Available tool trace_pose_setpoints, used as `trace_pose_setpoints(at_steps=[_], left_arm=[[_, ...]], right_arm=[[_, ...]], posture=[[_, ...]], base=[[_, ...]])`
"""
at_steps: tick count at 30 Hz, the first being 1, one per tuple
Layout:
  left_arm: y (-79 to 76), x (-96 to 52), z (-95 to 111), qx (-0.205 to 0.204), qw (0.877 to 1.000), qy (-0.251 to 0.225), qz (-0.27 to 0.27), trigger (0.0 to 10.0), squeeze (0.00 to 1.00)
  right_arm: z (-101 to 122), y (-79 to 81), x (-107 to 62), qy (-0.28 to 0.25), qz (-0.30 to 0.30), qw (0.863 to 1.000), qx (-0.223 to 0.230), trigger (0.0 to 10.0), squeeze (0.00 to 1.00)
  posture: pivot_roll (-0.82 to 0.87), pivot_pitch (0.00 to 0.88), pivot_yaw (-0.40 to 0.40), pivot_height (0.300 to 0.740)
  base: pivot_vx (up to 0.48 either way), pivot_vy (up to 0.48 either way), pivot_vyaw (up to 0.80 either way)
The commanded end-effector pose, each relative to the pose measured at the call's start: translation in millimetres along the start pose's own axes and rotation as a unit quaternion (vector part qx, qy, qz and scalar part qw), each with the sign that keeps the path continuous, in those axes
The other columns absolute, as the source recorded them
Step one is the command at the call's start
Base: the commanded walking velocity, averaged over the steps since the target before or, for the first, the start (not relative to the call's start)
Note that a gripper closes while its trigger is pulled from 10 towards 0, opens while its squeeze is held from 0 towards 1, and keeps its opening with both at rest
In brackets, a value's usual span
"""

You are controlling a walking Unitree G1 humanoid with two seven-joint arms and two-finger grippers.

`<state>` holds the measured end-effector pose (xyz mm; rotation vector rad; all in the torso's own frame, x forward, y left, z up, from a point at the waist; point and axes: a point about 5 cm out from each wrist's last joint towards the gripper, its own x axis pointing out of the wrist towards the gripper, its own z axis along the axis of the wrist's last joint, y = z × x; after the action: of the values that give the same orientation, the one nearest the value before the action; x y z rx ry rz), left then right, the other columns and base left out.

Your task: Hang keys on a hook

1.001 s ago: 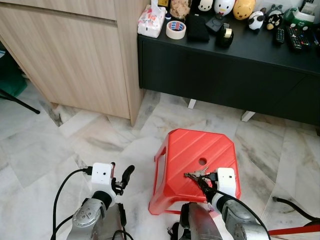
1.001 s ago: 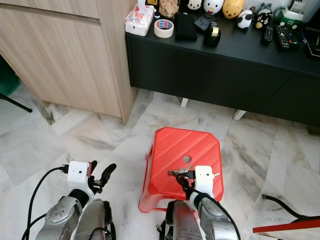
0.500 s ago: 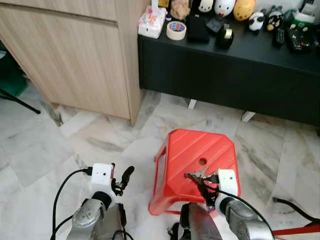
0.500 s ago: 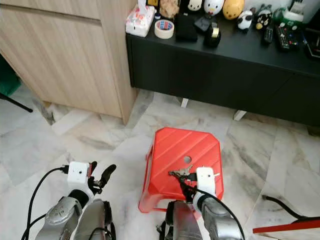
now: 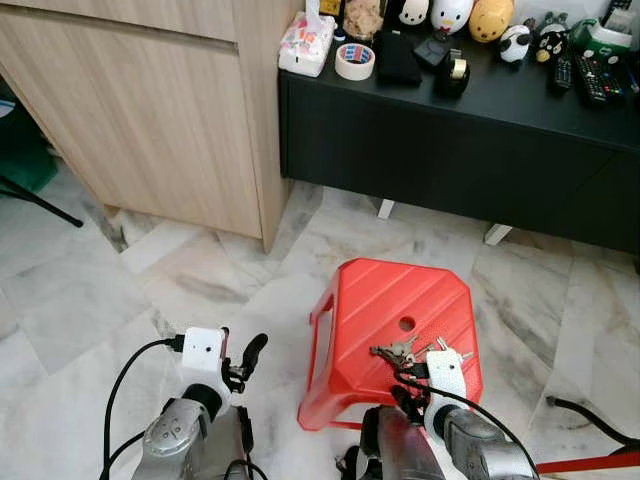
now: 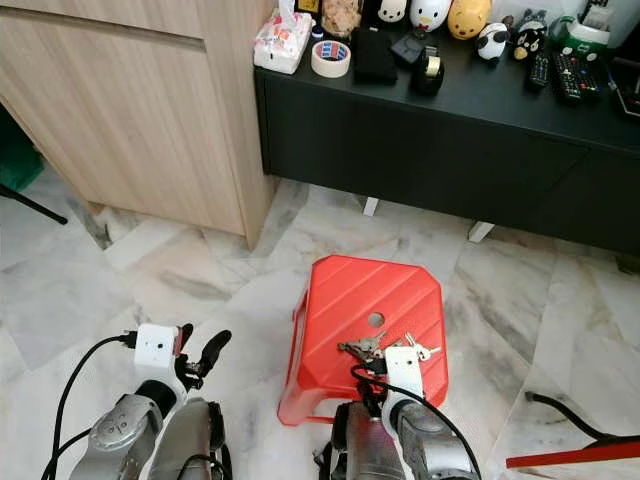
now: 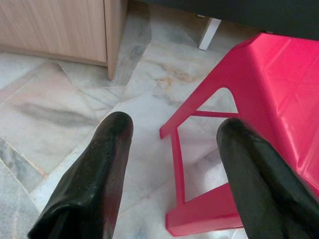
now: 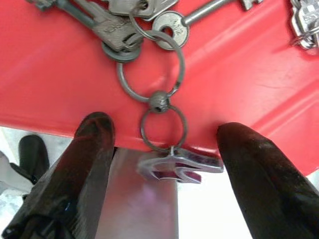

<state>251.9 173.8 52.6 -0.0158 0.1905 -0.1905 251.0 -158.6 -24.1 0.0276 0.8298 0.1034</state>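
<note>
The keys [image 8: 130, 22] lay on the red stool [image 5: 375, 305] at its near edge, their charm [image 8: 174, 167] overhanging; the right gripper [image 8: 164, 159] stood spread wide either side, gripping nothing; the left gripper [image 7: 174, 164] hung parted and empty beside the stool.

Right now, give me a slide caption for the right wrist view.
Open right gripper straddles the keys lying at the red stool's edge.

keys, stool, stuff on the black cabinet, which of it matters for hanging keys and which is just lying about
Job:
keys, on the red stool
right gripper, open by the keys

Lying about:
tape roll
tissue pack
remote controls
left gripper, idle
</note>
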Motion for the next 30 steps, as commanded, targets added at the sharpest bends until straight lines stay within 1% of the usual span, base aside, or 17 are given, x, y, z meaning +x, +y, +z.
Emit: trace_pose_setpoints(at_steps=[1, 2, 3, 4, 5, 6, 20, 26, 30], left_arm=[[-4.1, -4.2, -8.2, 0.001, 1.000, 0.015, -0.008, 10.0, 0.00], [-4.2, -4.5, -8.4, 0.001, 1.000, 0.015, -0.007, 10.0, 0.00], [-4.1, -5.0, -8.7, 0.001, 1.000, 0.016, -0.007, 10.0, 0.00], [-4.1, -5.0, -8.7, 0.001, 1.000, 0.016, -0.007, 10.0, 0.00], [-3.9, -5.2, -8.9, 0.001, 1.000, 0.016, -0.007, 10.0, 0.00], [-3.5, -5.9, -9.6, 0.002, 1.000, 0.018, -0.006, 10.0, 0.00], [-3.6, -6.0, -11.4, 0.007, 1.000, 0.023, -0.008, 10.0, 0.00], [-3.0, -6.3, -11.3, 0.009, 1.000, 0.024, -0.008, 10.0, 0.00], [-3.0, -6.4, -11.7, 0.010, 1.000, 0.025, -0.007, 10.0, 0.00]], right_arm=[[-15.1, -9.9, 0.0, 0.027, -0.023, 0.999, 0.001, 10.0, 0.00], [-15.8, -11.6, 0.5, 0.028, -0.030, 0.999, 0.002, 10.0, 0.00], [-16.4, -13.8, 1.1, 0.028, -0.039, 0.999, 0.004, 9.2, 0.00], [-16.4, -13.8, 1.1, 0.028, -0.039, 0.999, 0.004, 9.2, 0.00], [-16.2, -14.1, 1.3, 0.028, -0.041, 0.999, 0.005, 0.9, 0.00], [-15.5, -13.9, 2.2, 0.026, -0.041, 0.999, 0.005, 0.0, 0.00], [-15.3, -5.7, 6.6, 0.016, -0.023, 1.000, 0.014, 0.0, 0.00], [-15.5, -5.5, 7.6, 0.014, -0.022, 1.000, 0.018, 0.0, 0.00], [-11.7, -4.8, 8.1, 0.006, -0.020, 0.999, 0.024, 0.0, 0.00]], posture=[[0.07, 0.265, -0.117, 0.633], [0.07, 0.265, -0.117, 0.633], [0.07, 0.265, -0.116, 0.633], [0.07, 0.265, -0.116, 0.633], [0.07, 0.266, -0.116, 0.633], [0.07, 0.266, -0.115, 0.633], [0.07, 0.266, -0.110, 0.633], [0.07, 0.267, -0.110, 0.633], [0.07, 0.268, -0.110, 0.633]], base=[[0.000, 0.000, 0.00], [0.000, 0.000, 0.00], [0.000, 0.000, 0.00], [0.000, 0.000, 0.00], [0.000, 0.000, 0.00], [0.000, 0.000, 0.00], [0.000, 0.000, 0.00], [0.000, 0.000, 0.00], [0.000, 0.000, 0.00]])
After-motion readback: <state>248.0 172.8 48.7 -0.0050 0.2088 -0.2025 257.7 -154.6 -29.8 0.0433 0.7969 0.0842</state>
